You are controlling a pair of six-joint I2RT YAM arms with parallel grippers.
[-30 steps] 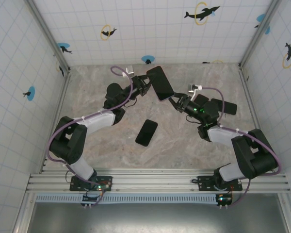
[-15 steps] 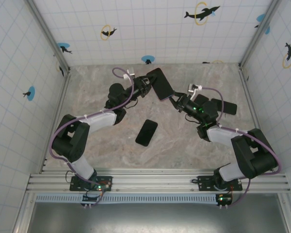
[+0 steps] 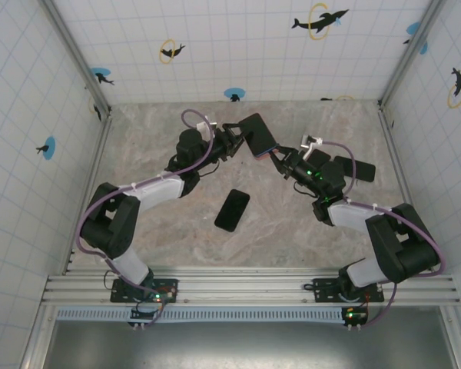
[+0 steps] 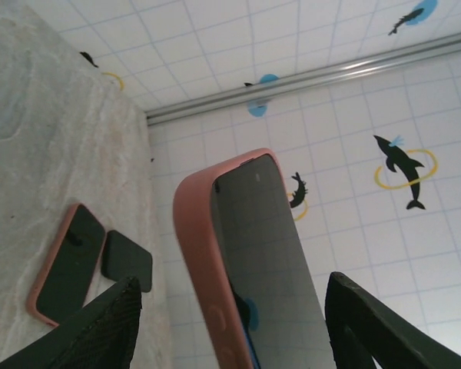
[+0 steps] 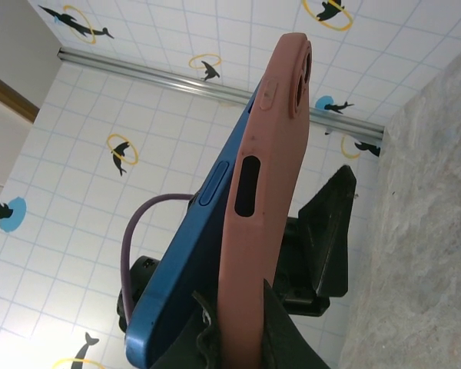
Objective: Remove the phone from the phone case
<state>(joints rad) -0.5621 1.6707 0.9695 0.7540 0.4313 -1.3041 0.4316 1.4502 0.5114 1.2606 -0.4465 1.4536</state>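
Observation:
A pink phone case [image 3: 257, 134] with a blue phone in it is held up above the far middle of the table, between the two arms. In the right wrist view the blue phone [image 5: 188, 254] stands partly peeled away from the pink case [image 5: 273, 154] at its lower end. My right gripper [image 5: 242, 315] is shut on the case's edge; in the top view it [image 3: 277, 159] is at the case's right corner. My left gripper [image 4: 232, 284] is open, with its fingers [image 4: 100, 330] standing clear on either side of the phone's dark screen [image 4: 265, 246].
A black phone [image 3: 232, 210] lies flat on the marble table in the middle. A dark slab [image 3: 359, 169] lies beyond the right arm. The left wrist view shows a pink-cased phone [image 4: 65, 264] and a dark slab [image 4: 127, 260] on the table. Tiled walls close three sides.
My left gripper has opened and let go of the cased phone. The right gripper has closed on the case. The case has tipped a little and shifted slightly right.

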